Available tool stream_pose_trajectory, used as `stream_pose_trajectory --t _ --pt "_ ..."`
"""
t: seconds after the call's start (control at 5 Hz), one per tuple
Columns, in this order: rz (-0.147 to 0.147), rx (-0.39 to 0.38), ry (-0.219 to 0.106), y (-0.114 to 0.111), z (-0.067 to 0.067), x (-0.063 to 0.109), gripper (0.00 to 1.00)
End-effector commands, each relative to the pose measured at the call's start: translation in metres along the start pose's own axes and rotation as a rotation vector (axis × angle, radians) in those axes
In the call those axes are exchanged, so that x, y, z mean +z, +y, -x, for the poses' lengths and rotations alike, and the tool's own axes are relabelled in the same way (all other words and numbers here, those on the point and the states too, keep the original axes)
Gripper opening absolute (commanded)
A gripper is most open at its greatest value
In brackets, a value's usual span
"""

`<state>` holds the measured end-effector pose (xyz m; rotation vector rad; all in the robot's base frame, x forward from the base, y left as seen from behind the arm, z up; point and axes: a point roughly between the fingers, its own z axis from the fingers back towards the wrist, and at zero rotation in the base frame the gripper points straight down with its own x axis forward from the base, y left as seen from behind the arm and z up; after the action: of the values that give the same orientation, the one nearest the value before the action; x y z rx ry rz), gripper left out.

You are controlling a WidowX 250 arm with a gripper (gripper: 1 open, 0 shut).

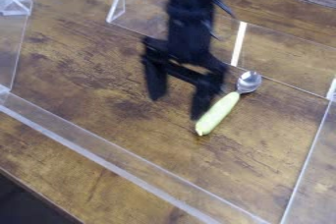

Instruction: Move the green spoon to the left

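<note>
The green spoon (221, 110) lies flat on the wooden table, its yellow-green handle running from lower left to upper right and its silver bowl at the upper right end. My gripper (179, 94), black and pointing down, hangs just left of the spoon's handle. Its two fingers stand wide apart with nothing between them; it is open. The right finger (202, 101) is close beside the handle, and I cannot tell whether it touches. The arm is blurred with motion.
Clear plastic walls fence the table: a low one along the front (118, 169), one at the left (14, 51), one at the right edge (315, 159). Bare wood (79, 61) stretches left of the gripper.
</note>
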<state>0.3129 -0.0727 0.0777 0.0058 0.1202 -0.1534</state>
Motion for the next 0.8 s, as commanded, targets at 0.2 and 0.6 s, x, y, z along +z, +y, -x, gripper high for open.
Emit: stream_pose_trajectory --t 0.2,0.6 --pt "-0.047 -0.279 -0.096 -0.022 -0.048 0.012 1.00" --pt "-0.065 -0.355 -0.082 -0.021 -0.059 -0.010 1.00"
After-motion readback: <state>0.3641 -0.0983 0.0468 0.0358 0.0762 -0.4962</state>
